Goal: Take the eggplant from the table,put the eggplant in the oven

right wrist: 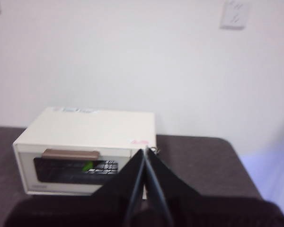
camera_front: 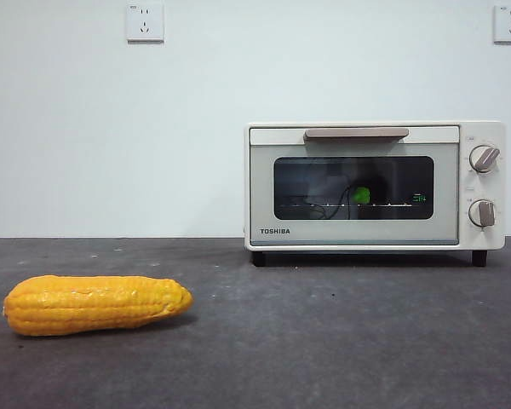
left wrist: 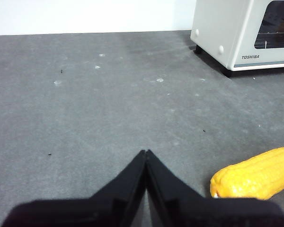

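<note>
The cream-white oven (camera_front: 375, 185) stands at the back right of the table (camera_front: 324, 341) with its door closed. Behind the dark glass the bright green cap of the eggplant (camera_front: 360, 195) shows on the wire rack; its purple body is lost in the dark. My left gripper (left wrist: 146, 152) is shut and empty, low over the table (left wrist: 109, 94), with the oven (left wrist: 236, 33) far ahead. My right gripper (right wrist: 145, 150) is shut and empty, held high above and in front of the oven (right wrist: 85, 142); the eggplant (right wrist: 87, 165) appears as a green spot through the glass.
A yellow corn cob (camera_front: 95, 303) lies at the front left of the table, just beside my left gripper, where the corn cob (left wrist: 255, 174) is close to one jaw. Two wall sockets (camera_front: 145, 22) sit on the white wall behind.
</note>
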Tool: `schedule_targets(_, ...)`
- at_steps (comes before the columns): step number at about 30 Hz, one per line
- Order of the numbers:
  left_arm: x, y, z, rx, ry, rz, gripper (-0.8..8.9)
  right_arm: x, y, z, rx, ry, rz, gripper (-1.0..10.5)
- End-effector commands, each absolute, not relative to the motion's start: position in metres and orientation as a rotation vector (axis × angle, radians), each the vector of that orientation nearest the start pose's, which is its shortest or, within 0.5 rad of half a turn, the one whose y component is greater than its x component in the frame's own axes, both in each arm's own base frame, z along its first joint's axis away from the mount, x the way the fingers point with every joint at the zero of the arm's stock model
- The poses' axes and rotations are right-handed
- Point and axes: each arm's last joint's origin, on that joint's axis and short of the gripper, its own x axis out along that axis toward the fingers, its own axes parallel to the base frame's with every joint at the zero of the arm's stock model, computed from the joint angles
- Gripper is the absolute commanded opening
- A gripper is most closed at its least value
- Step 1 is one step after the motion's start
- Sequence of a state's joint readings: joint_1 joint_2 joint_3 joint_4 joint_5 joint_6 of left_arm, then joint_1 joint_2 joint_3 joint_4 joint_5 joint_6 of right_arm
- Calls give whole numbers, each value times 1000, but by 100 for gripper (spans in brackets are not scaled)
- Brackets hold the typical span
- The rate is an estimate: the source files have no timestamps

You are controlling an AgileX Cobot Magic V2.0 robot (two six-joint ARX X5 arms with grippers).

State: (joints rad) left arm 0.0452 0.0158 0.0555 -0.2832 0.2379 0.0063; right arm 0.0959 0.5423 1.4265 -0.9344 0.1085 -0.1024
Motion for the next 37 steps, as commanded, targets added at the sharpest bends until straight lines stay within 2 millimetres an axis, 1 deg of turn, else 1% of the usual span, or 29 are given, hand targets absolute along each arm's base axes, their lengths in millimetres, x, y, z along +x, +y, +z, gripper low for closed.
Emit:
schedule_targets(1,92,-2,152,-35,243,-185,-2,-10,-4,447,-112,34,-47,1)
schedule_targets(3,92,-2,152,-35,243,-185,-2,-11,-4,436,-109,21,-65,1)
schedule_targets(5,92,-2,152,-35,243,-185,-2,-9,-3,417,-98,6,-78,1)
schedule_targets(7,92,-2,152,-35,243,-185,-2,-3,-3,396,-74,-11,-82,1)
schedule_targets(11,92,-2,152,-35,243,-185,-2,20,-3,352,-9,-29,-81,1)
schedule_targets(16,92,-2,152,-35,243,-185,-2,51,-2,289,55,-6,-81,1)
schedule_targets(19,92,-2,152,-35,243,-185,-2,65,-2,256,104,10,-82,1)
schedule_targets(23,92,-2,152,-35,243,-185,-2,76,-1,219,148,26,-84,1)
schedule_targets(27,92,-2,152,-35,243,-185,-2,85,-1,194,151,72,-88,1)
schedule_targets(37,93,-2,152,-36,248,-186,-2,92,-1,166,143,159,-96,1)
